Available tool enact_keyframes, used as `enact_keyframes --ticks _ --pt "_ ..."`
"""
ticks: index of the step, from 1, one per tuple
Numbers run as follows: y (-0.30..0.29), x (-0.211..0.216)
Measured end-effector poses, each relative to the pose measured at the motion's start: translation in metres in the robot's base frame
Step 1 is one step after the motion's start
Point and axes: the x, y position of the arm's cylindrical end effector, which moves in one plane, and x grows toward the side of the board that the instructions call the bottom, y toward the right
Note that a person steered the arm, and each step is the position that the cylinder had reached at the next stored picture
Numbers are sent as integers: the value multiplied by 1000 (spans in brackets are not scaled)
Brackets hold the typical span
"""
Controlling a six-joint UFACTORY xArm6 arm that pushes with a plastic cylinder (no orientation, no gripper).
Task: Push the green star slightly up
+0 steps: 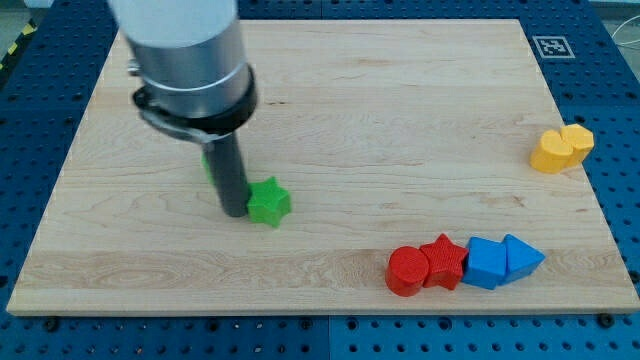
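Note:
The green star (269,203) lies on the wooden board (330,100), left of centre. My tip (234,213) rests on the board right against the star's left side. A second green block (208,163) shows only as a sliver behind the rod, up and to the left of the star; its shape is hidden.
Near the view's bottom right stand a red cylinder (407,271), a red star (443,262), a blue cube (486,262) and a blue triangle (522,258) in a touching row. Two yellow blocks (560,148) sit together at the right edge. A marker tag (551,46) is at the top right corner.

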Motion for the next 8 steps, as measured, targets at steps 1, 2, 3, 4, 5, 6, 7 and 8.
enact_keyframes --ticks 1,2,3,4,5,6,7,8 --pt "15 4" --pt "15 35" --pt "34 53" --pt "62 48" --pt "67 30" --pt "62 18" --pt "56 12" --pt "53 3"
